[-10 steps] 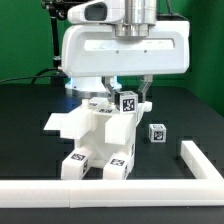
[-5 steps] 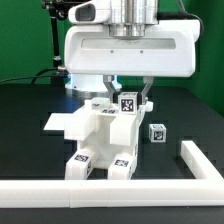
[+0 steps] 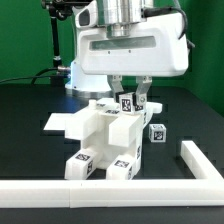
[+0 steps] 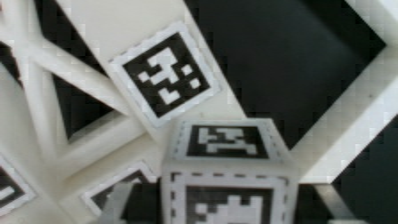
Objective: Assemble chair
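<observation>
The chair (image 3: 105, 140) stands in the middle of the black table, a white blocky assembly with tags on its two front feet. My gripper (image 3: 130, 101) hangs straight down over its top. Its fingers (image 3: 118, 92) stand close on either side of a small cube with a tag on it, shut on it at the top of the chair. In the wrist view the tagged cube (image 4: 228, 142) fills the space between the jaws, with a tagged white chair panel (image 4: 164, 72) behind it. A second loose tagged cube lies on the table to the exterior view's right of the chair.
The long white L-shaped border rail (image 3: 110, 192) runs along the front and turns back at the exterior view's right (image 3: 200, 160). A flat white panel (image 3: 60, 122) juts out at the chair's left. A green backdrop and the arm's base stand behind.
The hand has turned about its upright axis, so it looks narrower, and the tagged cube between the fingers has turned with it. The chair has moved slightly.
</observation>
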`<action>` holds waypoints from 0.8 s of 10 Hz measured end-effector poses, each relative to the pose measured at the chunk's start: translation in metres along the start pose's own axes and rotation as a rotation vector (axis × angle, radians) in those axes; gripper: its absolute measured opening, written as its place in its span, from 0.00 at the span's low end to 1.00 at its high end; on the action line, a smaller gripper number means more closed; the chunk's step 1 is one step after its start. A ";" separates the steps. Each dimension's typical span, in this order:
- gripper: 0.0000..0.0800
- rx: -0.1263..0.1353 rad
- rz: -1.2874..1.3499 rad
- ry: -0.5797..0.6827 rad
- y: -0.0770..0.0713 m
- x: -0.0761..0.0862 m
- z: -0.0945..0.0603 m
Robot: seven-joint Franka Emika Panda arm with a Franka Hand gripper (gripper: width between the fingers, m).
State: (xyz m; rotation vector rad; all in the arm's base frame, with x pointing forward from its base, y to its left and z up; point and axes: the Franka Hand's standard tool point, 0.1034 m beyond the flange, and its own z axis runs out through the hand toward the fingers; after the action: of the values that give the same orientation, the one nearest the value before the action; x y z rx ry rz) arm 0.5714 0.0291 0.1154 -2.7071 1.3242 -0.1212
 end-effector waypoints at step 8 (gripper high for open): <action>0.81 -0.055 -0.800 -0.016 -0.006 -0.015 0.006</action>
State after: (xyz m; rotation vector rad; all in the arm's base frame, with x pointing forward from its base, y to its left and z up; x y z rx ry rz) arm 0.5678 0.0446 0.1100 -3.0907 0.1714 -0.1315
